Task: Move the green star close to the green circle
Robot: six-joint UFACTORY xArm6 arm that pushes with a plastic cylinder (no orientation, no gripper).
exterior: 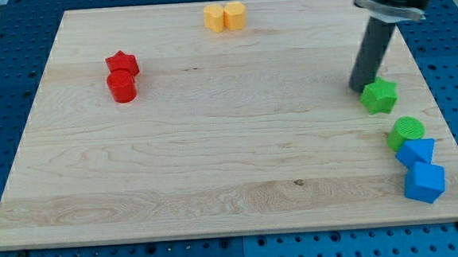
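The green star (pixel 380 95) lies near the board's right edge. The green circle (pixel 405 131) lies below it and slightly to the right, a short gap apart. My tip (pixel 361 86) is the lower end of the dark rod; it stands just to the upper left of the green star, touching or nearly touching it.
A blue triangle-like block (pixel 416 151) touches the green circle from below, with a blue cube (pixel 425 182) under it. A red star (pixel 121 64) and red cylinder (pixel 121 86) sit at the upper left. Two yellow blocks (pixel 225 17) sit at the top. The wooden board (pixel 214 145) lies on a blue pegboard.
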